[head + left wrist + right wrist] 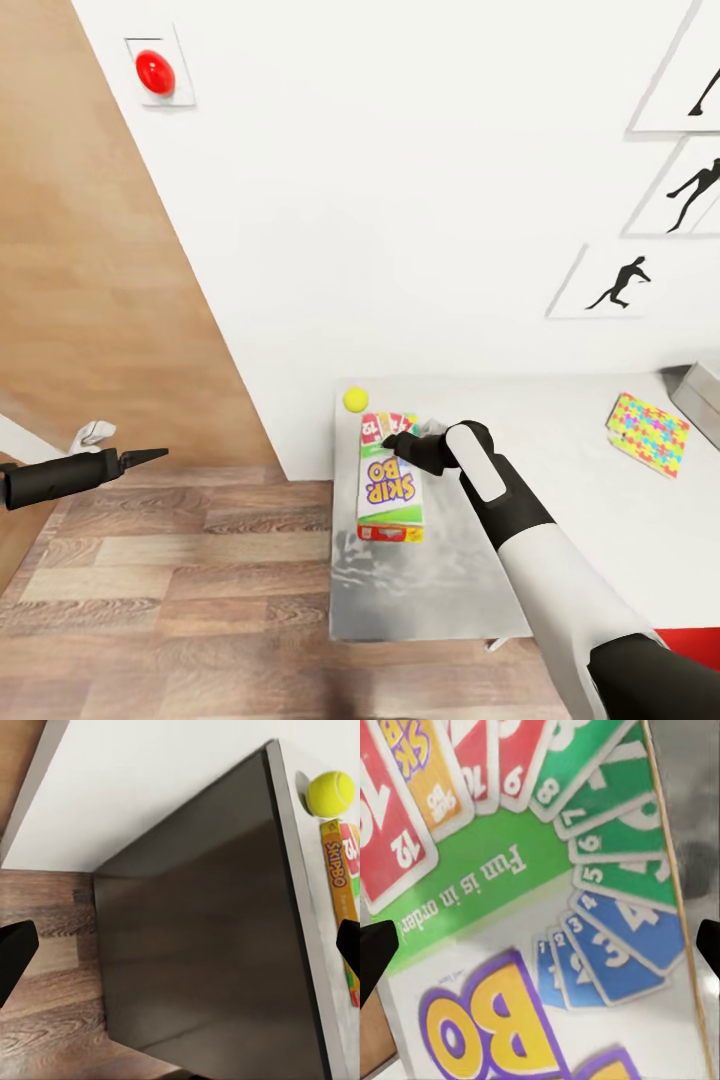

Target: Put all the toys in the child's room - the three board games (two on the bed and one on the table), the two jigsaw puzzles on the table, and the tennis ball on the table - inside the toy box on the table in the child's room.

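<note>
my right gripper (392, 442) is down over the far end of the skip-bo box (389, 485), which lies flat on the table (560, 500) near its corner. in my right wrist view my two fingertips (376, 954) stand wide apart at either side of the box face (547, 915), so the jaws are open and hold nothing; whether they already touch the card i can't tell. the tennis ball (355, 399) sits just beyond my jaws, close to the table edge, and a nudge could roll it off to the floor. a shallow pinch might tip the box over the edge. my left gripper (140, 458) hangs apart over the floor; its jaw state i cannot tell. a jigsaw puzzle (648, 434) and the toy box (700, 398) lie well off to my right.
</note>
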Available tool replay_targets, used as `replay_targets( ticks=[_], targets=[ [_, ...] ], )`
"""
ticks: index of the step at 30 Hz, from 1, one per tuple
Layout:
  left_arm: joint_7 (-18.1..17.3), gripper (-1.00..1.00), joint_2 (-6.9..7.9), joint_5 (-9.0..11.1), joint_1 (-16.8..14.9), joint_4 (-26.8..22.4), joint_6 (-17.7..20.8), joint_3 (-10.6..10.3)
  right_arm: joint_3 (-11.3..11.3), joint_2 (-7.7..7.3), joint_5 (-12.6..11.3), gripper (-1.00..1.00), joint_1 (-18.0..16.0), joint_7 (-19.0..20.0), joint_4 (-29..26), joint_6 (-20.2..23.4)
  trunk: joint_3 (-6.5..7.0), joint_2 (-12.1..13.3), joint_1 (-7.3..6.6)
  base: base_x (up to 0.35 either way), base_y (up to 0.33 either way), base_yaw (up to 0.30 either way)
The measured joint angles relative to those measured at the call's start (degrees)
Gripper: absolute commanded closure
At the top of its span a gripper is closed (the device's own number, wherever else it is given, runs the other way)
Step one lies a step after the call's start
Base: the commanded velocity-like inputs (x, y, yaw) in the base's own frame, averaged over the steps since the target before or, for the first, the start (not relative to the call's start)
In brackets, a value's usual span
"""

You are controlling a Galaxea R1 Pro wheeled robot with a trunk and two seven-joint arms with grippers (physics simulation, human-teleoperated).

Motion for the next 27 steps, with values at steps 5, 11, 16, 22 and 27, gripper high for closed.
replay_targets(
  ticks=[5, 11, 16, 22, 27],
  targets=[
    [0.0, -1.0, 0.0, -0.01, 0.0, 0.0, 0.0, 0.0, 0.0, 0.08, 0.0, -1.0, 0.02, 0.0, 0.0, -0.01, 0.0, 0.0, 0.01, 0.034, 0.005, 0.0],
    [0.0, -1.0, 0.0, -0.01, 0.0, 0.0, 0.0, 0.0, 0.0, 0.1, 0.0, -1.0, 0.04, 0.0, 0.0, 0.03, 0.0, 0.0, 0.01, 0.003, 0.023, 0.0],
    [0.0, -1.0, 0.0, 0.0, 0.0, 0.0, 0.0, 0.0, 0.0, 0.16, 0.01, -1.0, 0.01, 0.0, 0.0, 0.04, 0.0, 0.0, 0.01, 0.0, 0.007, 0.0],
    [0.0, -1.0, 0.0, 0.01, 0.0, 0.0, 0.0, 0.0, 0.08, 0.24, 0.0, -1.0, 0.0, 0.0, 0.0, 0.02, 0.0, 0.0, 0.01, 0.029, 0.07, 0.0],
    [0.0, -1.0, 0.0, 0.02, 0.0, 0.0, 0.0, 0.0, 0.09, 0.31, 0.01, -1.0, 0.0, 0.0, 0.0, 0.04, 0.0, 0.0, 0.01, 0.009, 0.039, 0.0]
  ],
)
